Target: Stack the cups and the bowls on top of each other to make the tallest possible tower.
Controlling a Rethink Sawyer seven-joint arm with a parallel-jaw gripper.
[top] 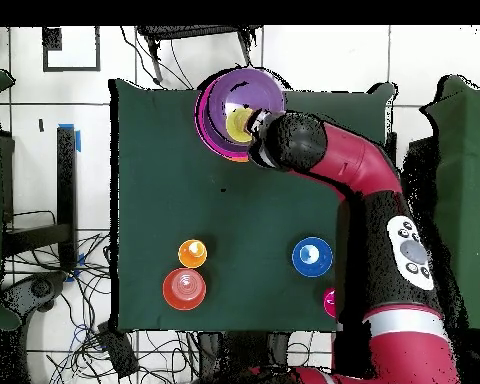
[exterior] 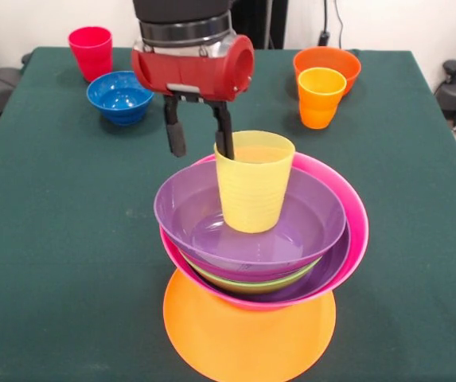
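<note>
Your gripper [exterior: 200,139] is over the tower [exterior: 263,247] with its fingers spread. One finger dips inside the rim of the yellow cup [exterior: 253,189]; the other hangs outside, on the blue-bowl side, clear of the wall. So it straddles the rim and is not clamped on anything.

The cup stands upright in the top purple bowl [exterior: 247,219]. Under that come a green bowl [exterior: 251,282], a second purple one and the pink bowl [exterior: 347,215], all on the upside-down orange base [exterior: 247,338].

Risks:
- If you pull away sideways, the inner finger will likely drag the cup over. Go straight up.
- The stack already sits crooked. The top purple bowl is shifted off the pink bowl's centre, so a nudge could slide the upper bowls.
- The cup sits loose in a wide bowl with nothing centring it, so anything placed on top will be wobbly.

Spare pieces, well apart from the tower: blue bowl [exterior: 119,96], red cup [exterior: 91,50], orange cup [exterior: 321,96], and the red-orange bowl [exterior: 328,65] just behind it.

Hard to tell:
- Whether the inner finger touches the cup wall.
- How well the lower bowls seat in each other; only their rims show.
- Overhead, the arm [top: 374,190] covers part of the tower and most of the red cup.
</note>
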